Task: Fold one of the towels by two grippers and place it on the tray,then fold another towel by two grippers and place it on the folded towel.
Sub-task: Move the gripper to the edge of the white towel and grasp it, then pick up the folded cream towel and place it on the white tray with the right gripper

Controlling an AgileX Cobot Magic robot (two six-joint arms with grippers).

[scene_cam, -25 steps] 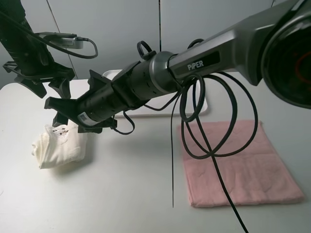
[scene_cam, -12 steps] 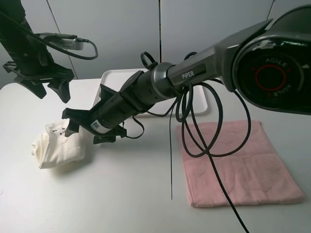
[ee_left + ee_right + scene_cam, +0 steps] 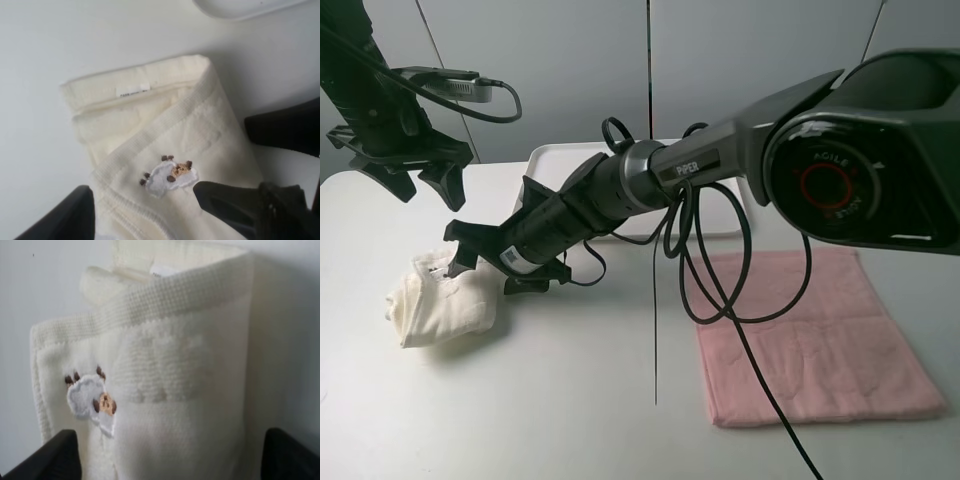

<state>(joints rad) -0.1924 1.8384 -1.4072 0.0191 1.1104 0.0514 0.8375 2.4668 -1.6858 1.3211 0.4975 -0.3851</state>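
The cream towel [image 3: 432,305] lies folded in a bundle at the table's left, its sheep motif [image 3: 170,177] facing up. My right gripper [image 3: 490,266] reaches across from the right and sits low at the bundle's right edge. It is open, and the towel [image 3: 175,380] lies just ahead between its wide-spread fingers [image 3: 50,457]. My left gripper [image 3: 420,190] hangs open above and behind the bundle, holding nothing, and looks down on the towel [image 3: 150,125]. The pink towel [image 3: 810,340] lies flat at the right. The white tray [image 3: 555,155] stands at the back, mostly hidden by the right arm.
Black cables [image 3: 720,280] loop down from the right arm over the pink towel's left edge and the table's middle. A corner of the tray [image 3: 240,6] shows in the left wrist view. A grey box [image 3: 445,85] with a cable is fixed on the left arm.
The right arm has come lower and drawn slightly rightward along the cream bundle, with its fingers spreading wider. The left arm and both towels have stayed put.
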